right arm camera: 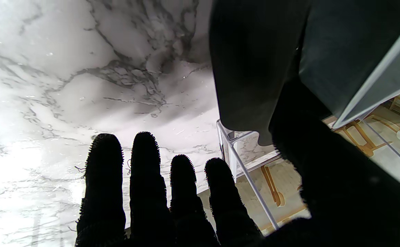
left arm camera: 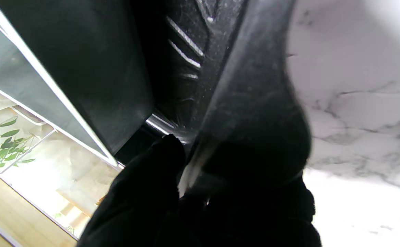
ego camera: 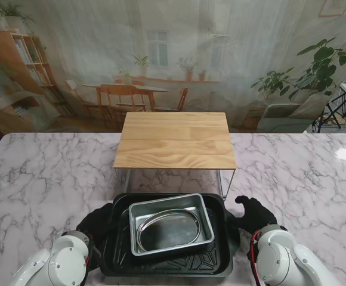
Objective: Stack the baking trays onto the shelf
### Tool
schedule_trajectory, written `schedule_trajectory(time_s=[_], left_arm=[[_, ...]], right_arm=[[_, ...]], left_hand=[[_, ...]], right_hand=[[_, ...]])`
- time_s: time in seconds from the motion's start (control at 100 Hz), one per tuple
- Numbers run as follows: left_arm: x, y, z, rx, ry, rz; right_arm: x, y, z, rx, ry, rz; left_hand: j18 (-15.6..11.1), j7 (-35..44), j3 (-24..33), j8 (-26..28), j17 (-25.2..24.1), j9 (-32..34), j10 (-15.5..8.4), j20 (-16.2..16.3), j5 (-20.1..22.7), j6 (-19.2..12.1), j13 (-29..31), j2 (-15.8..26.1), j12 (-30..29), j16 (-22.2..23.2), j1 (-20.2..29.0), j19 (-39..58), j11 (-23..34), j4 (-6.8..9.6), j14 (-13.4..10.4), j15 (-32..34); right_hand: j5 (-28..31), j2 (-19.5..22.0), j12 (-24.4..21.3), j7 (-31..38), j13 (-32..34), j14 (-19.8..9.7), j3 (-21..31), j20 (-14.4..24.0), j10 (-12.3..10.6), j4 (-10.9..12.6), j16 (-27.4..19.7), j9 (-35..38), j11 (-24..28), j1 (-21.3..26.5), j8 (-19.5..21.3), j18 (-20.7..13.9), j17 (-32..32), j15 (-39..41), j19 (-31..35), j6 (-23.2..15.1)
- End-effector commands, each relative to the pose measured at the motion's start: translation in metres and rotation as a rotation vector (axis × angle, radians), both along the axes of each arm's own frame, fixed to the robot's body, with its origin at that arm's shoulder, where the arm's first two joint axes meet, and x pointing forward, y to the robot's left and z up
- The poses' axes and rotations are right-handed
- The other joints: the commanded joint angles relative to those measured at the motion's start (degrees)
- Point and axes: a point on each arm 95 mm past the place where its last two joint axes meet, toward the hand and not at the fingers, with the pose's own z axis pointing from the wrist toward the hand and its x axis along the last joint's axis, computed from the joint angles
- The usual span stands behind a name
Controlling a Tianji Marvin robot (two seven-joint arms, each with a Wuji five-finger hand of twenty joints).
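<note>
Stand view first: the black baking tray (ego camera: 164,262) sits at the near edge of the marble worktop (ego camera: 36,179), about midway along it, with the silver tray (ego camera: 170,224) nested inside it, a bit crooked. Inside the silver one there's an oval dish (ego camera: 168,229). The wooden shelf (ego camera: 175,140) stands just beyond the trays toward the far edge, on thin metal legs, nothing on top. The left hand (ego camera: 98,221) is tucked against the black tray's left rim, and the right hand (ego camera: 253,213) is by the right rim with its thumb reaching over it.

Left wrist view: the left hand (left arm camera: 200,192) is part open around the black tray's rim (left arm camera: 251,89), thumb on the inner side and the rest underneath. The silver tray's wall (left arm camera: 21,75) is just beside it.

Right wrist view: four fingers (right arm camera: 145,164) of the right hand (right arm camera: 220,206) are laid out flat and slightly apart over the marble, with the thumb reaching over the black tray's wall (right arm camera: 248,68). Honestly can't tell if it's actually gripping the tray yet. One shelf leg (right arm camera: 244,171) shows just past the fingertips.
</note>
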Motion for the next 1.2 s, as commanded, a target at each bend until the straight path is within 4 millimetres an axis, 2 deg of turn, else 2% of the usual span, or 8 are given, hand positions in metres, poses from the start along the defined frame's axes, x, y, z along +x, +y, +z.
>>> schedule_trajectory(time_s=[0.0,0.25,0.42,0.64,0.72,0.89,1.06,1.19], left_arm=[[-0.006,-0.007,-0.007,-0.018,0.037,-0.011],[-0.006,-0.008,-0.006,-0.022,0.039,-0.007],[-0.005,-0.008,-0.005,-0.024,0.041,-0.009],[-0.005,-0.008,-0.006,-0.026,0.047,-0.008],[-0.006,-0.008,-0.006,-0.027,0.049,-0.008],[-0.005,-0.008,-0.007,-0.023,0.048,-0.014],[-0.006,-0.009,-0.008,-0.022,0.059,-0.014],[-0.007,-0.009,-0.009,-0.014,0.067,-0.019]], right_arm=[[-0.002,0.001,0.000,0.002,0.005,0.001],[-0.009,0.001,0.009,-0.009,-0.020,0.035],[-0.014,0.006,0.014,-0.092,-0.035,0.068],[-0.016,0.018,0.010,-0.197,-0.021,0.090],[-0.016,0.022,0.007,-0.199,0.010,0.099],[-0.015,0.031,0.001,-0.203,0.069,0.114],[-0.012,0.037,-0.008,-0.224,0.114,0.112],[-0.009,0.040,-0.015,-0.233,0.145,0.106]], left_hand=[[-3.30,0.48,1.85,0.21,1.32,2.44,-2.34,1.15,-1.04,-2.26,1.95,2.26,0.79,0.42,2.77,2.26,0.51,-1.00,2.17,2.04],[-3.27,0.57,1.31,0.16,1.26,2.18,-2.28,1.11,-1.07,-2.47,1.84,2.43,0.70,0.37,3.06,2.36,0.40,-1.77,2.22,2.02],[-3.35,0.71,2.40,0.12,1.40,2.30,-2.03,1.07,-0.93,-2.24,2.06,2.27,0.50,0.17,3.84,2.40,0.32,-1.52,2.46,1.84],[-3.06,0.79,3.11,0.01,1.42,2.07,-1.76,0.97,-0.94,-2.09,2.03,2.19,0.20,0.05,3.40,2.30,0.19,-1.35,2.48,1.80],[-3.13,0.84,3.84,-0.01,1.51,2.18,-1.79,0.95,-0.90,-2.12,2.11,2.13,0.15,0.04,3.96,2.30,0.24,-1.26,2.47,1.84],[-3.35,0.94,4.56,-0.09,2.38,2.22,-1.90,0.90,-0.86,-2.15,3.47,1.46,-0.19,-0.28,2.48,2.53,0.10,-1.24,0.91,1.87],[-3.12,0.91,4.78,-0.15,2.89,1.75,-1.91,0.85,-1.22,-2.31,3.74,1.05,-0.48,-0.30,1.02,2.77,-0.06,-1.19,2.02,2.21],[-3.31,0.92,5.63,0.10,3.04,0.50,-3.03,0.99,-2.78,-3.20,4.07,0.46,-0.04,0.23,0.53,3.40,0.22,-0.78,1.38,3.35]], right_hand=[[-2.06,1.04,0.03,-0.50,-0.69,0.36,-0.49,-0.50,-0.11,1.10,0.82,-1.69,-1.06,-0.14,-0.44,0.13,0.27,-1.12,0.89,0.12],[-3.01,-0.56,0.00,-0.91,-0.78,1.25,0.13,-0.63,-0.14,1.24,0.63,-1.84,-1.08,0.29,-0.59,1.05,0.26,-1.45,0.78,0.72],[-3.49,-3.51,-1.41,-4.60,-0.77,4.97,-3.42,-3.89,1.25,-1.00,-4.12,-2.55,-4.40,-3.98,-3.25,6.32,-0.69,-9.09,-4.26,2.38],[-2.91,-4.68,-1.74,-6.47,0.94,5.54,-11.53,-4.92,2.32,-2.51,-3.58,-5.34,-4.70,-5.68,-3.43,11.58,2.53,-8.37,-4.02,3.75],[-2.54,-4.90,-1.72,-6.27,1.40,5.52,-12.00,-4.89,2.09,-2.24,-3.31,-5.30,-4.56,-5.43,-2.87,13.79,3.45,-7.88,-3.64,3.64],[-2.80,-5.12,-1.18,-6.76,2.58,5.39,-5.81,-4.93,1.96,-0.58,-2.40,-5.32,-3.19,-2.71,-0.18,16.73,5.25,-6.43,-2.58,3.02],[-3.84,-4.49,1.03,-5.89,5.21,5.10,-1.17,-4.99,2.37,0.75,0.43,-5.44,-0.19,-0.77,2.71,17.71,6.64,-1.99,-2.00,1.49],[-3.70,-3.86,4.59,-4.21,11.86,4.72,2.60,-3.46,3.02,1.94,4.50,-4.37,3.88,1.05,4.95,13.74,14.89,5.73,3.46,1.43]])
